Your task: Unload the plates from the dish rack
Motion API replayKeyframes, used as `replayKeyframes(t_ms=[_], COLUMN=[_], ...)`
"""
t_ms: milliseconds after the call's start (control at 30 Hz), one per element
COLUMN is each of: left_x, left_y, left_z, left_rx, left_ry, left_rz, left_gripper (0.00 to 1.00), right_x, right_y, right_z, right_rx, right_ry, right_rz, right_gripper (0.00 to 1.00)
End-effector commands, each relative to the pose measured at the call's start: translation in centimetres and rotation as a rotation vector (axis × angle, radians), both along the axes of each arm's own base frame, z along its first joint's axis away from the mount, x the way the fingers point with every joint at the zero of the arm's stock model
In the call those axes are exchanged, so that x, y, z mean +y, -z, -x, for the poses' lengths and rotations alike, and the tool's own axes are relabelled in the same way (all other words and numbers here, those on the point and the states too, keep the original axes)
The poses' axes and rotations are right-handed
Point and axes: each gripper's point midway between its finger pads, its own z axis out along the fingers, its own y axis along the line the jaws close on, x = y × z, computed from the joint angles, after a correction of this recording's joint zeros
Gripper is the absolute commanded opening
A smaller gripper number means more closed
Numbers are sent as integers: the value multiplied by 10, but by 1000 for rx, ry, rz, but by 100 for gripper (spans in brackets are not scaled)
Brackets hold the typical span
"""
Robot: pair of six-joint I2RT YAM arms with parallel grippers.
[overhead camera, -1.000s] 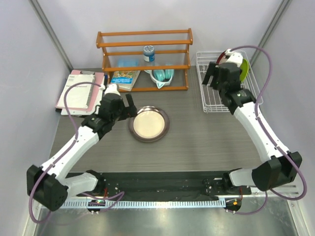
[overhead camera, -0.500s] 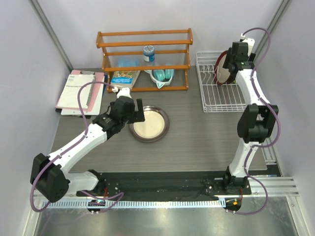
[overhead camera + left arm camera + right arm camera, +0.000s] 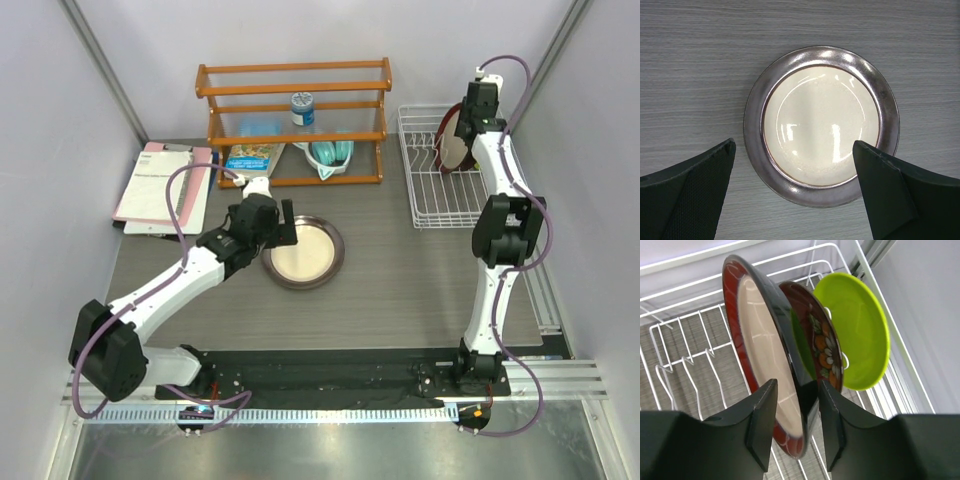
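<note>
Straddled by the right claw [image 3: 797,390], clench not discernible, the red-rimmed plate [image 3: 757,340] could be knocked against the patterned plate [image 3: 822,345].

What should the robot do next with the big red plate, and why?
Probably squeeze the right jaws shut on the large round plate with the dark red rim: they straddle its edge, and it stands in the white wire dish rack.

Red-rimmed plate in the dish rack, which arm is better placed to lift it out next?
Right: the right gripper straddles the edge of the red-rimmed plate in the dish rack, a finger each side. The left gripper hangs open over the grey-rimmed plate on the table, away from the rack.
</note>
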Motion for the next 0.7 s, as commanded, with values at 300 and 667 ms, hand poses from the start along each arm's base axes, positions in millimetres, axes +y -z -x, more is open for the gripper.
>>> replayKeyframes(t_ms=[300,667], left_x=[0,1], left_y=[4,7], left_z=[-11,-11], left_rx=[-29,-20], left_ry=[-19,-30], left_rz=[-23,-30], left_gripper=[100,99], right_x=[0,2], right_y=[6,-59], right_z=[-18,-2], right_rx=[-5,-100], right_ry=[-47,24], right_rz=[13,100], right_gripper=[11,1])
